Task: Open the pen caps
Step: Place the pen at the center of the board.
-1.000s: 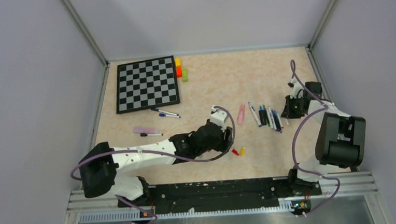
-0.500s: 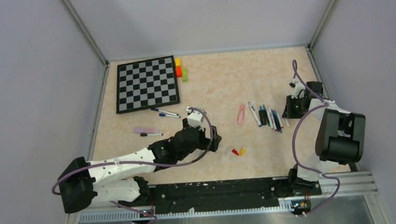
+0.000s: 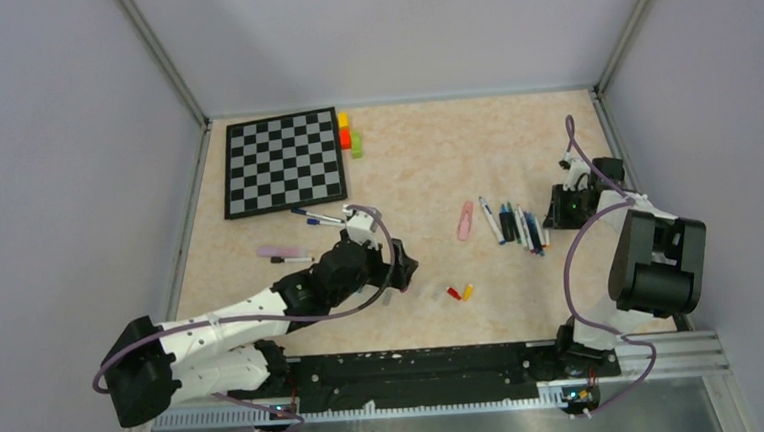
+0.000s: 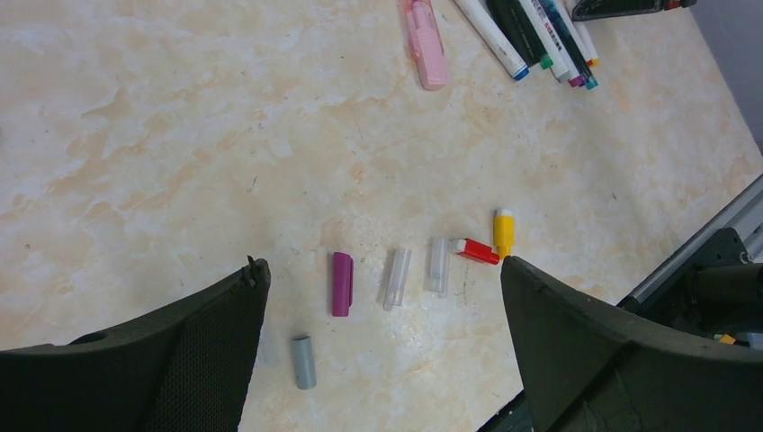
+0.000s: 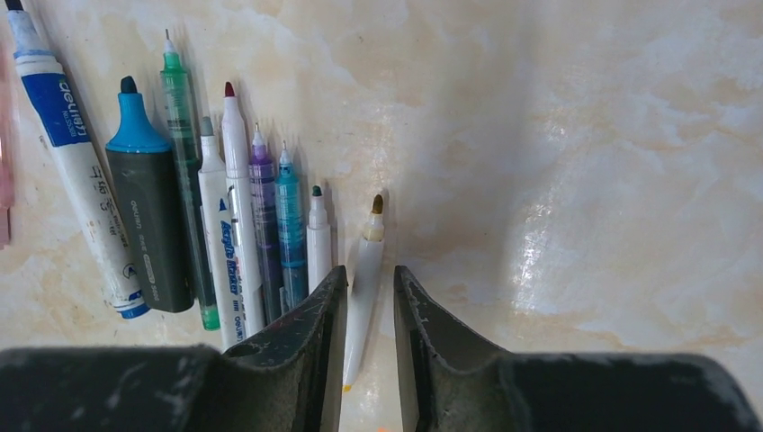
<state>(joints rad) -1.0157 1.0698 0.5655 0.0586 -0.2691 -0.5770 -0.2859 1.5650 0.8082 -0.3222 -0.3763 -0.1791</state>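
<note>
1. While the left gripper (image 4: 382, 265) stands spread to its widest with nothing between its fingers, it hangs over the loose caps near the table's front edge.
2. These lie in a rough row on the table (image 4: 180, 135): grey cap (image 4: 303, 362), magenta cap (image 4: 342, 283), clear caps (image 4: 397, 279), red cap (image 4: 474, 251), yellow cap (image 4: 503, 232).
3. The right gripper (image 5: 371, 270) is parted only narrowly, astride a white pen (image 5: 373, 234) (its ochre tip bare). A sliver of gap shows on one side, so I judge the pen loose, not pinched.
4. The other pens (image 5: 225, 198) lie side by side next to it, tips bare.
5. Pens and caps look light, stiff and smooth. The round barrels will likely roll or slip, so grip a barrel mid-length and pinch its cap across the width.
6. The caps are stubby plastic tubes, two see-through. The table is glossy beige marbling.
</note>
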